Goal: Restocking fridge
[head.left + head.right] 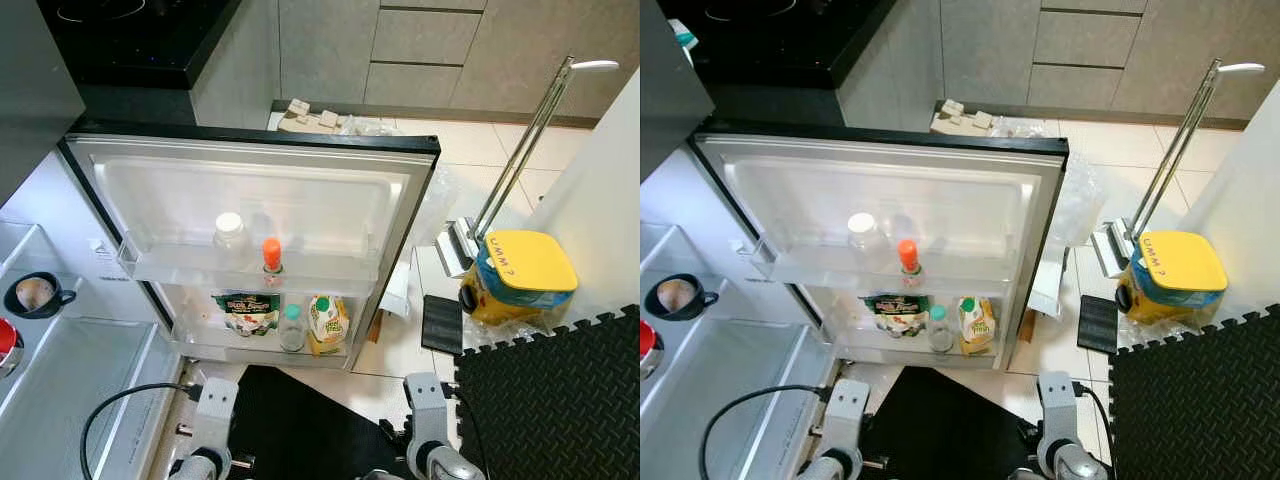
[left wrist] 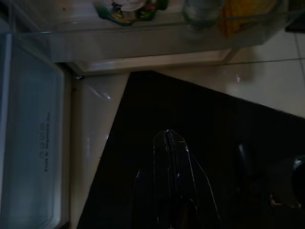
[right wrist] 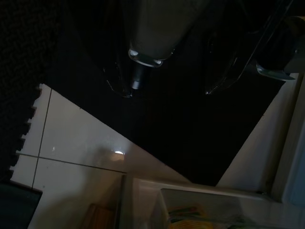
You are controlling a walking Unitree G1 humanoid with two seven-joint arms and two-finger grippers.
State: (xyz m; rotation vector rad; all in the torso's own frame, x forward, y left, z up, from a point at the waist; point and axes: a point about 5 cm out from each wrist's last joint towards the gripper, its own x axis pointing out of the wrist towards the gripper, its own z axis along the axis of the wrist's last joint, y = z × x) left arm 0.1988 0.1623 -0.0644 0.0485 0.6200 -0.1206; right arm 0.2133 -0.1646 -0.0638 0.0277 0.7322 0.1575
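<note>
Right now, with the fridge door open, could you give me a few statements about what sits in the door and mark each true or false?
1. An orange-capped bottle stands on the upper door shelf. True.
2. The white-lidded jar stands on the lower door shelf. False: it stands on the upper shelf, beside the orange-capped bottle.
3. The lower door shelf holds a green-capped yellow bottle. True.
4. The fridge door is closed. False: it is wide open.
5. A yellow-lidded container sits on the floor. True.

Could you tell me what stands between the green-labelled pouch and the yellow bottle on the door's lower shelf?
A small clear bottle with a teal cap stands between the pouch and the yellow bottle, seen in both eye views.
</note>
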